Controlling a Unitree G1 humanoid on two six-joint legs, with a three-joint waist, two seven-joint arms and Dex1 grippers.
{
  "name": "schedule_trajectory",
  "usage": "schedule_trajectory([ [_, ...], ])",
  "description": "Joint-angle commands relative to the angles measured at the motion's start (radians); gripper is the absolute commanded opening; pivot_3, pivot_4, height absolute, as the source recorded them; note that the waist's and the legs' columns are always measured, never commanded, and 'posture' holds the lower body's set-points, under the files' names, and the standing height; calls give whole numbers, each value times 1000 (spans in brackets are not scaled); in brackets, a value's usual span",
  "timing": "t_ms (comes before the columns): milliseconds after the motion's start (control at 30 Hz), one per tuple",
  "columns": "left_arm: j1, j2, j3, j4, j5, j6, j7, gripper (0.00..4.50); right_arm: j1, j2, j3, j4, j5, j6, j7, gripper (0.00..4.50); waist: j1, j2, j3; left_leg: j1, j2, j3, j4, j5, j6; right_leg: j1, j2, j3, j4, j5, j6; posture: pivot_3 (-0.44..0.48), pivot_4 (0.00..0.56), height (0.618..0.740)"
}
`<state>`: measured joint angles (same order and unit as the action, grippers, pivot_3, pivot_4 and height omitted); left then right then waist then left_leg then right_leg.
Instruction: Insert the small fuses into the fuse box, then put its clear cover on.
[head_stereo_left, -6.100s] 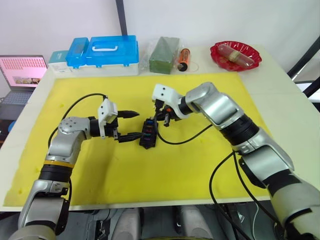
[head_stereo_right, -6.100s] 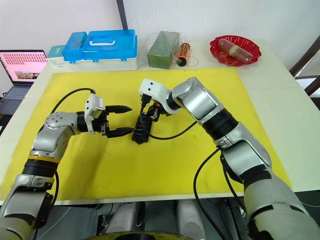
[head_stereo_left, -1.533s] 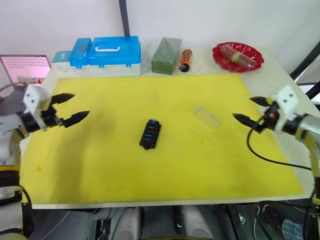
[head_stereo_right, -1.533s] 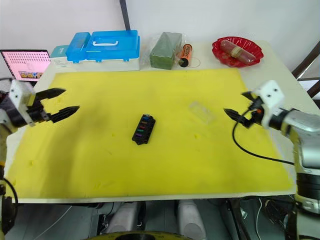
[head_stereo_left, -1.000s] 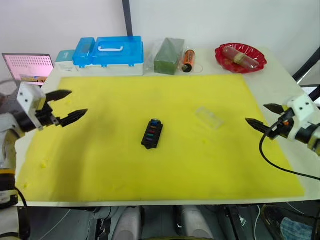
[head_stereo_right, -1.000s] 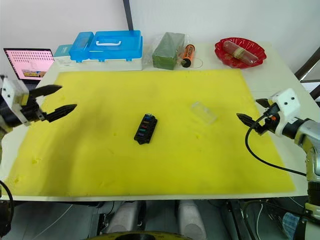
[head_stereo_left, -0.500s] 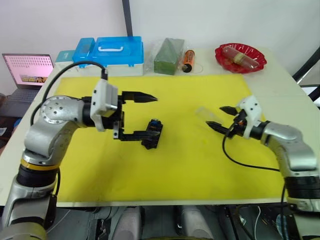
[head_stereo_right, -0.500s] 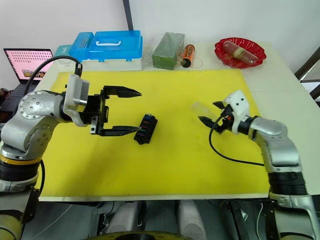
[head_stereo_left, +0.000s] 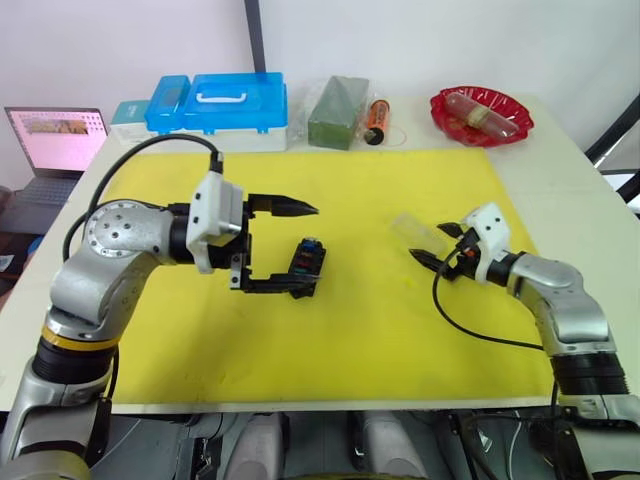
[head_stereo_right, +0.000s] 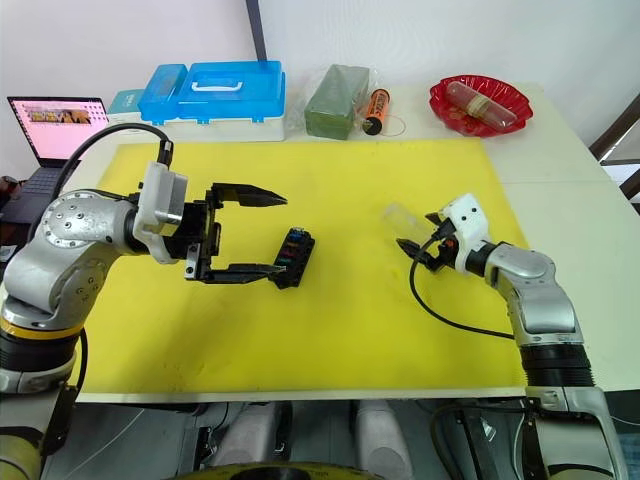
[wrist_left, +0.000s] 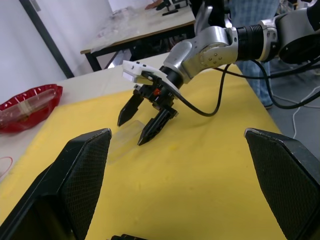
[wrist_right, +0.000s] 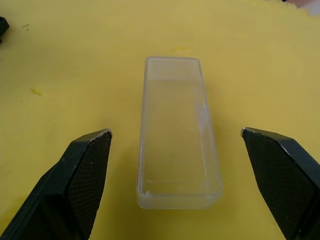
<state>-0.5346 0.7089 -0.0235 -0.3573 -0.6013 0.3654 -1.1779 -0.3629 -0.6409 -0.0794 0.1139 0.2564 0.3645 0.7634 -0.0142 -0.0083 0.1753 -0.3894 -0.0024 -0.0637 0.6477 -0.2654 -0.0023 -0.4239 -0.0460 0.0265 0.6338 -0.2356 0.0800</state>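
The fuse box, a small black block with coloured small fuses seated in its top, lies mid-mat. My left gripper is held open in the air, well above the box's height. The clear cover lies flat on the mat to the right. My right gripper is open, its fingers on either side of the cover and apart from it. The left wrist view also shows the right gripper at the cover.
A yellow mat covers the table. Along the far edge stand a blue-lidded storage case, a green block, an orange cylinder and a red dish. A laptop sits off the left side.
Both arms have swung in from the table's sides. The left gripper is now well above the fuse box's height and has edged right; the right gripper has closed in on the clear cover. The left stayed open; the right, closed earlier, is now open.
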Motion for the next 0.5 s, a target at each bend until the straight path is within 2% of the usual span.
schedule_trajectory([
  [33, -12, 6, 14, -28, -10, -4, 0, 4500, -19, 7, -2, 10, -15, -20, -15, 4016, 0, 0, 0, 0, 0, 0, 0, 0, 0, 0, 0, 0, 0, 0, 0, 0, 150, 740],
  [67, -13, 6, 14, -27, -9, -4, 0, 4500, -17, 7, 0, 21, -23, -27, -19, 3834, 0, 0, 0, 0, 0, 0, 0, 0, 0, 0, 0, 0, 0, 0, 0, 0, 150, 740],
  [233, -6, 8, 16, -22, -5, -9, -4, 4500, -16, 9, -1, 49, -30, -55, -15, 2008, 0, 0, 0, 0, 0, 0, 0, 0, 0, 0, 0, 0, 0, 0, 0, 0, 150, 740],
  [267, -5, 8, 15, -20, -4, -11, -4, 4500, -18, 8, -1, 57, -32, -62, -13, 1877, 0, 0, 0, 0, 0, 0, 0, 0, 0, 0, 0, 0, 0, 0, 0, 0, 150, 740],
  [500, 49, 25, 47, -19, 0, 2, 18, 4500, -2, 1, -32, 8, 12, -83, 16, 1890, 0, 0, 0, 0, 0, 0, 0, 0, 0, 0, 0, 0, 0, 0, 0, 0, 150, 740],
])
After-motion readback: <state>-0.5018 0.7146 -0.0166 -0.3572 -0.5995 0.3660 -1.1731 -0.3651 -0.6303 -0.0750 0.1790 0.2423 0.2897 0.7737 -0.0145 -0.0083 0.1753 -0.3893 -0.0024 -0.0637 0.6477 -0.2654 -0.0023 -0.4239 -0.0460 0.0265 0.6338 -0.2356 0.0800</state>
